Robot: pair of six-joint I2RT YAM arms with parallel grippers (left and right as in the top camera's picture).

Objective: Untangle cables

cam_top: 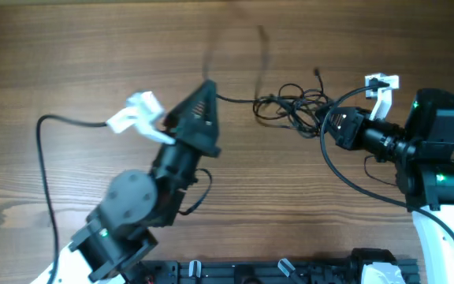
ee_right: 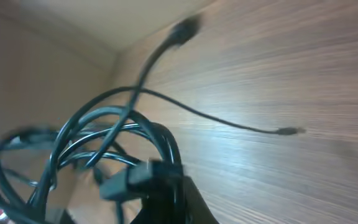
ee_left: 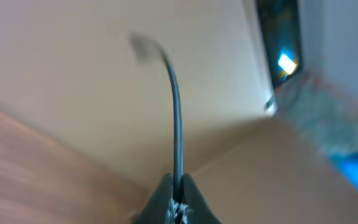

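The cables (cam_top: pixel 290 106) are a loose tangle of thin black wires held up above the wooden table, right of centre. One strand (cam_top: pixel 235 99) runs left from the tangle to my left gripper (cam_top: pixel 208 87), which is shut on it; in the left wrist view the strand (ee_left: pixel 176 124) rises from between the closed fingers (ee_left: pixel 178 186). My right gripper (cam_top: pixel 325 118) is shut on the right side of the tangle; in the right wrist view several loops (ee_right: pixel 104 137) and a dark plug (ee_right: pixel 129 177) sit at its fingers (ee_right: pixel 166 186). A loose plug end (ee_right: pixel 185 28) sticks up.
A thicker black arm cable (cam_top: pixel 46 158) curves over the table at the left. Another arm cable (cam_top: pixel 345 173) loops by the right arm. A thin strand with a small plug end (ee_right: pixel 288 130) hangs above the wood. The arm bases stand at the front edge.
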